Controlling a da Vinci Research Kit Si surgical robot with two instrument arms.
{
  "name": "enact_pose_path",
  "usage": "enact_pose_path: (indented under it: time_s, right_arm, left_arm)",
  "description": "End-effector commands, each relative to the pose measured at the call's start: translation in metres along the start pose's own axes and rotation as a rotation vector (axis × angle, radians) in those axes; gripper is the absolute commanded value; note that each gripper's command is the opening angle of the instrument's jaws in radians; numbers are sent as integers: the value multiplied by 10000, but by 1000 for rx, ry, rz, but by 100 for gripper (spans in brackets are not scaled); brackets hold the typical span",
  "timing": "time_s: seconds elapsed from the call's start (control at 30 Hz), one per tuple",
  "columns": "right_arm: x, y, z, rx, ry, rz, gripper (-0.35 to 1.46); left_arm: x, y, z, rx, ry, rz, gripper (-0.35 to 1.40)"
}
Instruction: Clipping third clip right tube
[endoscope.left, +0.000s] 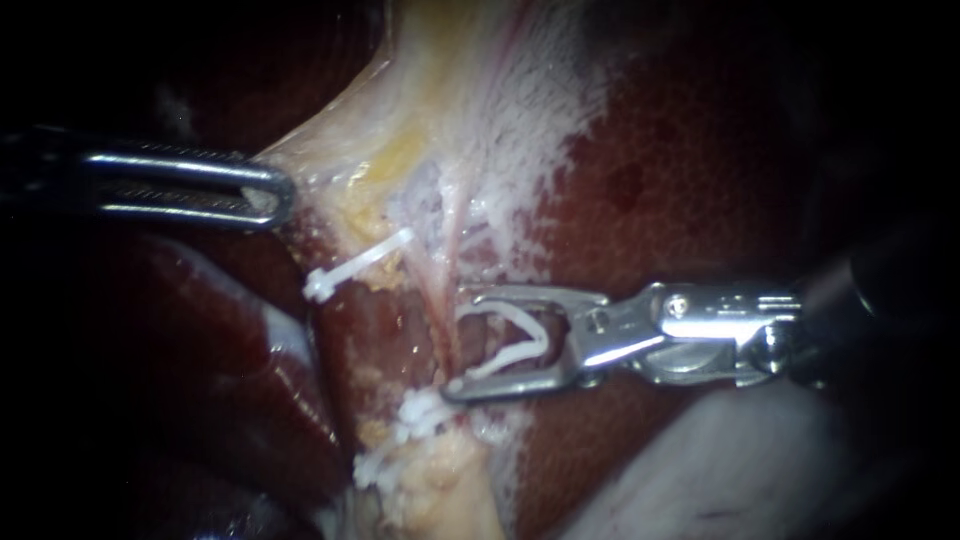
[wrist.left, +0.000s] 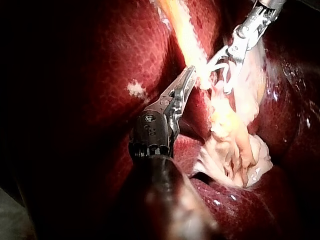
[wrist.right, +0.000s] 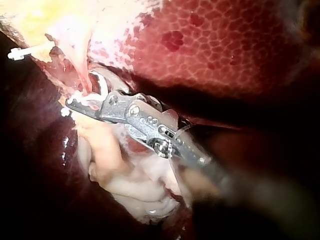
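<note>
My right instrument (endoscope.left: 465, 343) comes in from the right, its jaws spread wide with an open white clip (endoscope.left: 510, 345) seated between them. The jaws straddle a thin pinkish tube (endoscope.left: 447, 300) that runs down through pale tissue. One closed white clip (endoscope.left: 355, 265) sits up and to the left of them, and two more clips (endoscope.left: 420, 415) lie just below on the same strand. My left instrument (endoscope.left: 272, 196) holds the pale yellowish tissue (endoscope.left: 330, 150) out to the left. In the left wrist view its jaws (wrist.left: 190, 77) pinch that tissue, with my right instrument (wrist.left: 225, 70) just ahead.
Dark red liver (endoscope.left: 680, 170) surrounds the site on both sides. A pale smooth fold of tissue (endoscope.left: 720, 470) lies under my right instrument's shaft. In the right wrist view whitish folded tissue (wrist.right: 135, 185) lies beside the instrument's (wrist.right: 82, 91) wrist.
</note>
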Motion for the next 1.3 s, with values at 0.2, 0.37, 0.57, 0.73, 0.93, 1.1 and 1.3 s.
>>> enact_pose_path:
  time_s: [0.2, 0.37, 0.57, 0.73, 0.93, 1.1, 1.3]
  right_arm:
    - [2, -1, 7, 6, -2, 7, 55]
    - [4, 1, 13, 9, -2, 8, 53]
    - [5, 2, 15, 12, -3, 20, 49]
    - [4, 3, 13, 12, -3, 49, 40]
    - [2, 8, 6, 15, -2, 73, 4]
    - [2, 12, 1, 18, -2, 74, -17]
    - [-2, 12, 0, 18, -3, 96, -29]
  left_arm:
    - [-1, -2, 1, -1, -2, -1, -35]
    - [-1, -4, 1, 2, -1, -1, -35]
    - [-1, -4, 1, 2, -1, -1, -35]
    - [-1, -4, 1, 3, -4, -1, -35]
    - [-1, -4, 1, 3, -4, -1, -35]
    - [-1, -4, 1, 3, -4, -1, -35]
    - [-1, -4, 1, 3, -4, -1, -35]
